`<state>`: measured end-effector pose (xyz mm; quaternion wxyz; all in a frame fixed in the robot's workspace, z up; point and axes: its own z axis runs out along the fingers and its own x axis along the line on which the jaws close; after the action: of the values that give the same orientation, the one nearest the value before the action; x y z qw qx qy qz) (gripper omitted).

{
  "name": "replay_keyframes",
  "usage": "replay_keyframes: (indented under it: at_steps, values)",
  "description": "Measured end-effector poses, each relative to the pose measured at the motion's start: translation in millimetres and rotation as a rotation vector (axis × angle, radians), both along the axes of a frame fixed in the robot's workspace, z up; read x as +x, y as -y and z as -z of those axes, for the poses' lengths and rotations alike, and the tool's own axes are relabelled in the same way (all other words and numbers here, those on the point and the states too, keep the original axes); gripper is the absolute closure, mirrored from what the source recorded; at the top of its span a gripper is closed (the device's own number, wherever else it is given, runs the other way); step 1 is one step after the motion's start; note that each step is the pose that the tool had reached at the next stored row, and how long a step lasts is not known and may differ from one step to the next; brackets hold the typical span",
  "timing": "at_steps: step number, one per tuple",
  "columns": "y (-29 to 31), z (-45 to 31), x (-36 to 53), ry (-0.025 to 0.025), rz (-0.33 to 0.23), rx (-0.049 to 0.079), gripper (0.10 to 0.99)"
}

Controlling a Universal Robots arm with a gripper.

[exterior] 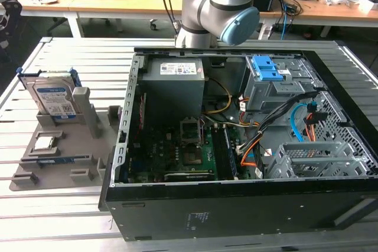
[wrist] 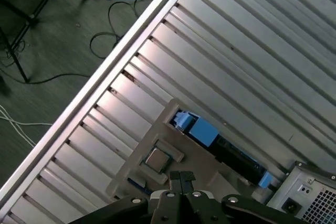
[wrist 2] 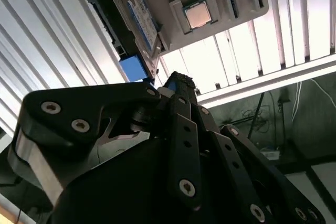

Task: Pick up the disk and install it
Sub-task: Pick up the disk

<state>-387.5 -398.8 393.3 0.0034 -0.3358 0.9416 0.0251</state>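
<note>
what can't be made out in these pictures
- Exterior view: the disk, lower edge hidden in the grey holder.
- Exterior view: the arm, cut off by the top edge.
- First wrist view: the disk's label, seen edge-on.
- Second wrist view: much of the table, behind the gripper.

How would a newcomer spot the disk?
At the exterior view's left, beside the open computer case, sits a grey holder tray. The disk stands upright at its far end: a silver hard drive in a blue bracket, unlike the flat square chip.
</note>
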Motion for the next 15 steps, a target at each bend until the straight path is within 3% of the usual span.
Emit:
replay_keyframes:
  at_steps: [9,15]
  values:
    - [0.0,0.0,0.0,0.0000,-0.223,0.000,0.980]
    - [0.0,0.0,0.0,0.0000,-0.331,0.000,0.980]
